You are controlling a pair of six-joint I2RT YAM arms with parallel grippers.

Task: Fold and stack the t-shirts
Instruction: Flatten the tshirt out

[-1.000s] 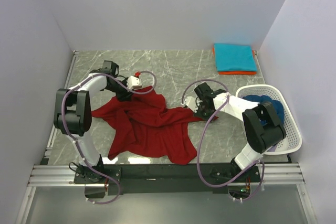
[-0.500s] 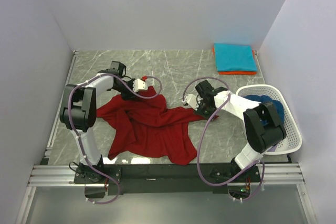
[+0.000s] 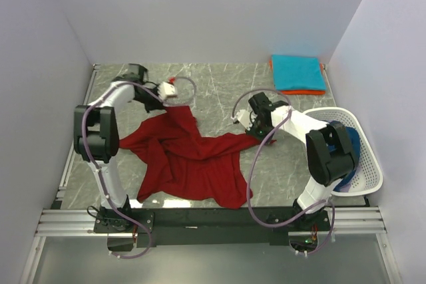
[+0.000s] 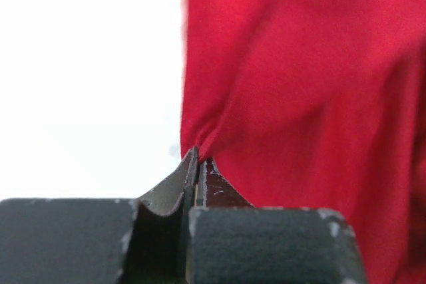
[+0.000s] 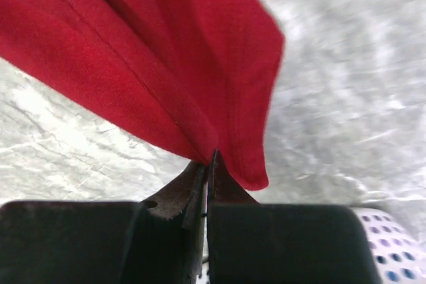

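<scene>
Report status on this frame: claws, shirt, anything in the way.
Left claw shut on red shirt, far edge. Right claw shut on its right edge. Shirt rumpled, not yet folded. Basket beside right arm, off the cloth.

I see my left arm point(image 3: 100, 108) stretched far forward, its wrist bent inward, and the left gripper point(image 4: 198, 157) has its jaws pressed together on a pinch of the dark red t-shirt point(image 3: 193, 164). My right arm point(image 3: 299, 128) folds at the elbow and reaches inward, low, with the right gripper point(image 5: 208, 161) clamped tight on another edge of that shirt.
</scene>
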